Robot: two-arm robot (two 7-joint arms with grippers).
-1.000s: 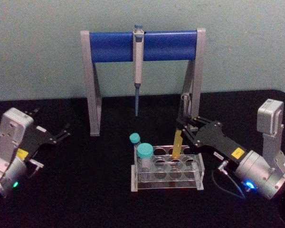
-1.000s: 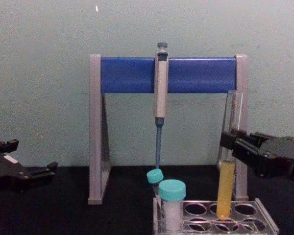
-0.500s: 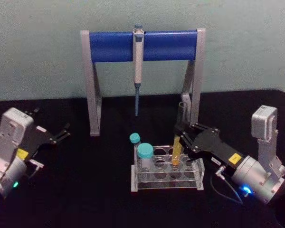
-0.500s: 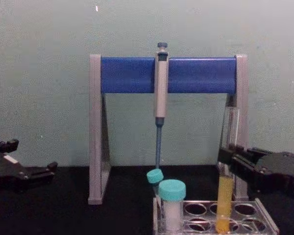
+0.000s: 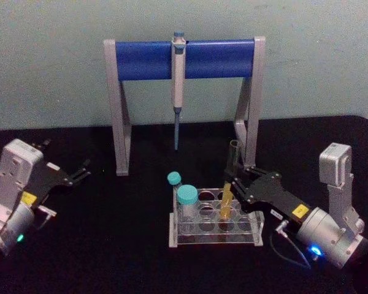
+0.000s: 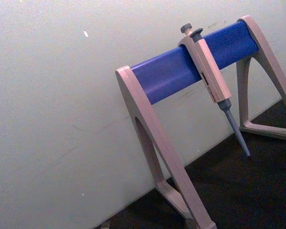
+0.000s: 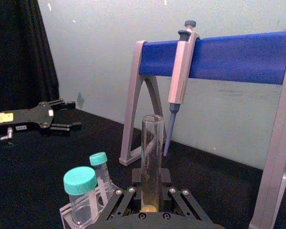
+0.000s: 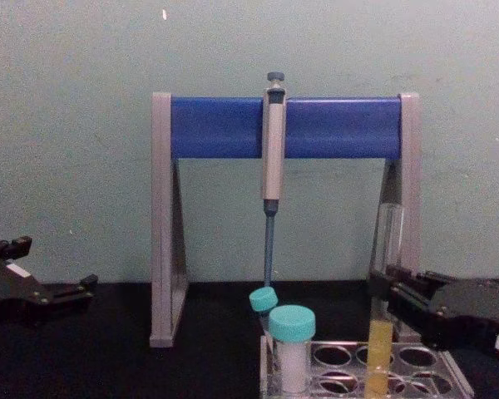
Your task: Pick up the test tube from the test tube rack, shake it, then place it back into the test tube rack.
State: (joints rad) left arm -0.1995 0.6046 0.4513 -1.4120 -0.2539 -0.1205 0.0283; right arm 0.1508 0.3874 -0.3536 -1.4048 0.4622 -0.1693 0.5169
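Item: test tube [image 5: 227,196], lowered over the last second into a right-side back-row hole of the test tube rack [image 5: 214,236]. My right gripper [image 5: 234,179] still pinches it; release pending. Left gripper [image 5: 80,171] spread, parked at table's left edge.

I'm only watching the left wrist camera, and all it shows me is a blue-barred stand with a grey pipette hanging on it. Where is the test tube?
Observer: The test tube stands in a hole of the test tube rack, in front of that stand.
Operator: Is anything holding it?
Observer: Yes, the right end effector is closed on it above the rack.
Operator: Anything inside the tube?
Observer: Yellow liquid fills its lower part, and the top is uncapped.
Operator: And the arm my camera rides on?
Observer: The left end effector is open, off to the left, well apart from the rack.
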